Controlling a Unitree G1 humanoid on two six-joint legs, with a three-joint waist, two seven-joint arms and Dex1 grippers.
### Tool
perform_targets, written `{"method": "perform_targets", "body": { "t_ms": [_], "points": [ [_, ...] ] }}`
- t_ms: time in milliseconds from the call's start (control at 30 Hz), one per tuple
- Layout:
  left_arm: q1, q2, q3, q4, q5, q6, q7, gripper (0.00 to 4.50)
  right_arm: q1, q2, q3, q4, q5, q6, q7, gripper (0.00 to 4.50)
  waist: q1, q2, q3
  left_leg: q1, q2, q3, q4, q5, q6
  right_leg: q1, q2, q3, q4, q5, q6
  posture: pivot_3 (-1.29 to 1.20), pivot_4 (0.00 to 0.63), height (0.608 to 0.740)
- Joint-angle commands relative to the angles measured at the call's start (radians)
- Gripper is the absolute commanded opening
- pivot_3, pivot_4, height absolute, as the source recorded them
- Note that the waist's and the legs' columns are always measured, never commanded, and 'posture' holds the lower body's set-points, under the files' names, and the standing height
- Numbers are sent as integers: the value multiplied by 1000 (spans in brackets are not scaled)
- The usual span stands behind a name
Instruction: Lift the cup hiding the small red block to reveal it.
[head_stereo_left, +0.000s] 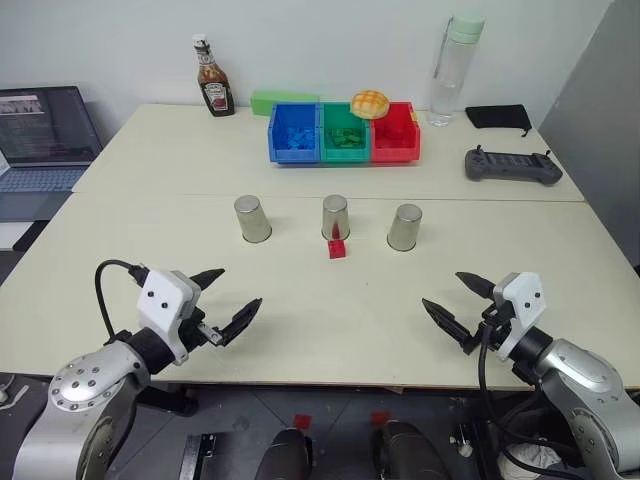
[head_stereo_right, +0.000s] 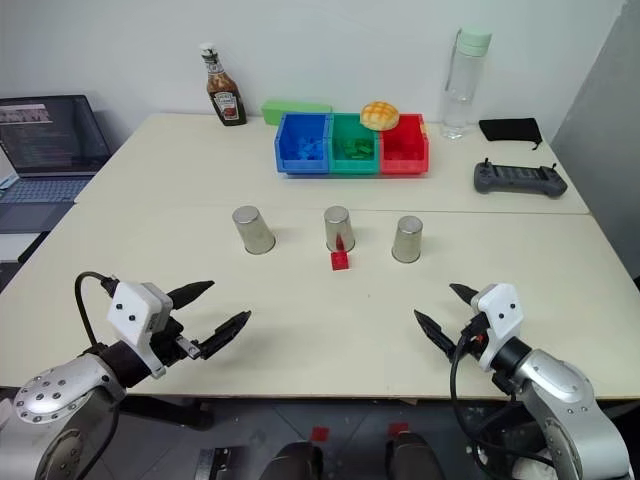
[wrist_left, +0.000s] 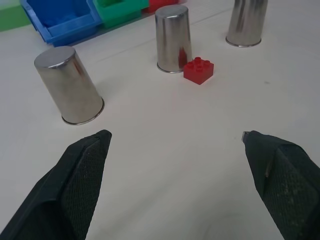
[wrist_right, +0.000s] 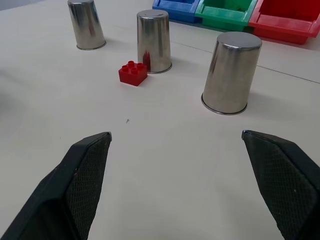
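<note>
Both our grippers, left (head_stereo_left: 222, 298) and right (head_stereo_left: 463, 304), have jaws spread wide, holding nothing, over bare table (head_stereo_left: 330, 320) near its front edge. Open room ahead up to three upturned cups. Red block (head_stereo_left: 337, 248) sits exposed, touching the middle cup (head_stereo_left: 335, 217). Wrist views show its studs.

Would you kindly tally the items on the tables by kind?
Metal cups: 3
Red block: 1
Storage bins: 3
Ketchup bottle: 1
Water bottle: 1
Controller: 1
Total of these: 10
</note>
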Motion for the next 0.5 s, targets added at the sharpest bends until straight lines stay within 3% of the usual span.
{"method": "perform_targets", "body": {
  "t_ms": [33, 500],
  "points": [
    [-8, 9, 34, -1, -10, -22, -6, 4500, 1, -6, -17, -35, 16, -1, 5, 4459, 0, 0, 0, 0, 0, 0, 0, 0, 0, 0, 0, 0, 0, 0, 0, 0, 150, 740],
    [7, 12, 34, 27, -4, -56, -34, 4500, -18, -3, 5, -46, 11, 16, -6, 4459, 0, 0, 0, 0, 0, 0, 0, 0, 0, 0, 0, 0, 0, 0, 0, 0, 150, 740]
  ]
}}
